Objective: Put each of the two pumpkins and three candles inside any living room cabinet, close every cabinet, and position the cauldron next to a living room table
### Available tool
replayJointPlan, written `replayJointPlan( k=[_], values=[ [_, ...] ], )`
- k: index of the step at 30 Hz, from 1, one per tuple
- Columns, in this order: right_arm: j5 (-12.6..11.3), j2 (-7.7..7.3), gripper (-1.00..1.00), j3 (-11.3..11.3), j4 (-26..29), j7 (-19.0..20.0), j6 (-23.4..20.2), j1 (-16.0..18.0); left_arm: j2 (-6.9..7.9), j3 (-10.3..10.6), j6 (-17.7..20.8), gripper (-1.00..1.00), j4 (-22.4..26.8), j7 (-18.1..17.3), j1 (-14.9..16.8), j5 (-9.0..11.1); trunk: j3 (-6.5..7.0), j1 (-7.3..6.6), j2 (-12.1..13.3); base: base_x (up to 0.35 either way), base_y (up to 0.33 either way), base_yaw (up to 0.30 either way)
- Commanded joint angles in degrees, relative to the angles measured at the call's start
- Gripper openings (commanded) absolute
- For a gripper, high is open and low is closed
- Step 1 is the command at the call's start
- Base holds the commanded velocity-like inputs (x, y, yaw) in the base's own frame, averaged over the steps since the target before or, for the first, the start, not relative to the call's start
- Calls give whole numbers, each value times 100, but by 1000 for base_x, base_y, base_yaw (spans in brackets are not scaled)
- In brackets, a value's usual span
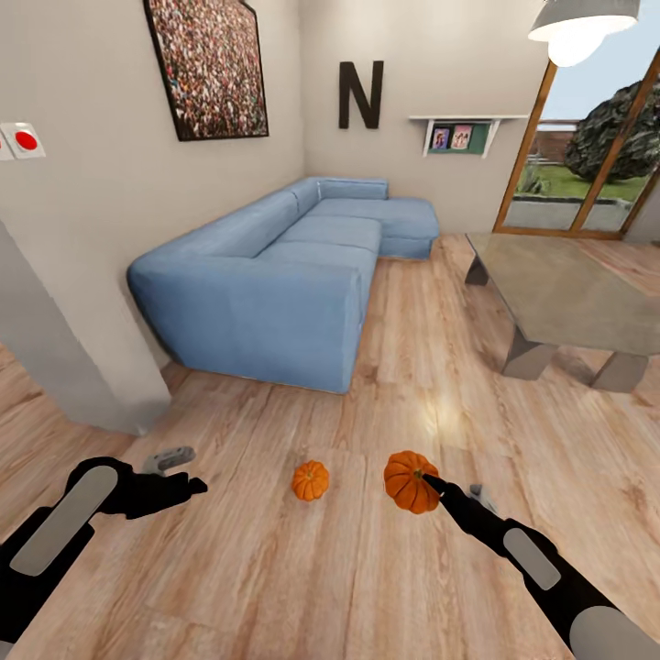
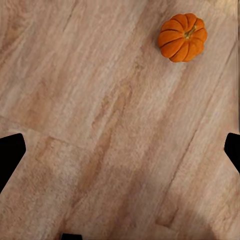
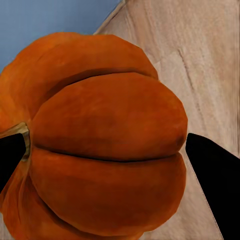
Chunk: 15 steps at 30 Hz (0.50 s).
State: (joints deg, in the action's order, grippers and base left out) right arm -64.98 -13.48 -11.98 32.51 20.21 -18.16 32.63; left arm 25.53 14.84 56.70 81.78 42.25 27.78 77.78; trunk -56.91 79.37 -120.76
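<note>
Between the right gripper's (image 1: 431,484) fingers sits one pumpkin (image 1: 411,480), seemingly gripped and raised off the wooden floor (image 1: 275,568). Second pumpkin (image 1: 311,480) lies on the floor beside; the left gripper (image 1: 179,472) hangs spread, empty. Next comes carrying it to a cabinet.

Our arms were glossy black with long pale grey panels; the left hand (image 1: 179,477) and right hand (image 1: 438,486) had black fingers

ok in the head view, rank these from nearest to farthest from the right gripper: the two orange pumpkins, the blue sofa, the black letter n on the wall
1. Larger-looking orange pumpkin, at the right gripper.
2. Smaller-looking orange pumpkin, on the wooden floor toward the left.
3. Blue sofa, along the left wall.
4. Black letter N, on the far wall.
</note>
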Motion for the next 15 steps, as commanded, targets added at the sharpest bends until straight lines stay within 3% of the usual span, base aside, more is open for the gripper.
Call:
replayJointPlan(
  k=[1,11,15],
  values=[
    [-66,-5,-100,-23,1,-1,-12,7,5,9,-1,100,6,62,5,55,-2,1,-2,178,0,-259],
    [-67,-5,-100,-23,-7,-6,-12,7,5,18,-1,100,11,73,2,53,2,1,-2,285,-25,-179],
    [-147,-5,-100,-24,-2,-5,-12,7,5,13,-1,100,13,73,4,53,-4,1,-2,83,-25,-142]
  ],
)
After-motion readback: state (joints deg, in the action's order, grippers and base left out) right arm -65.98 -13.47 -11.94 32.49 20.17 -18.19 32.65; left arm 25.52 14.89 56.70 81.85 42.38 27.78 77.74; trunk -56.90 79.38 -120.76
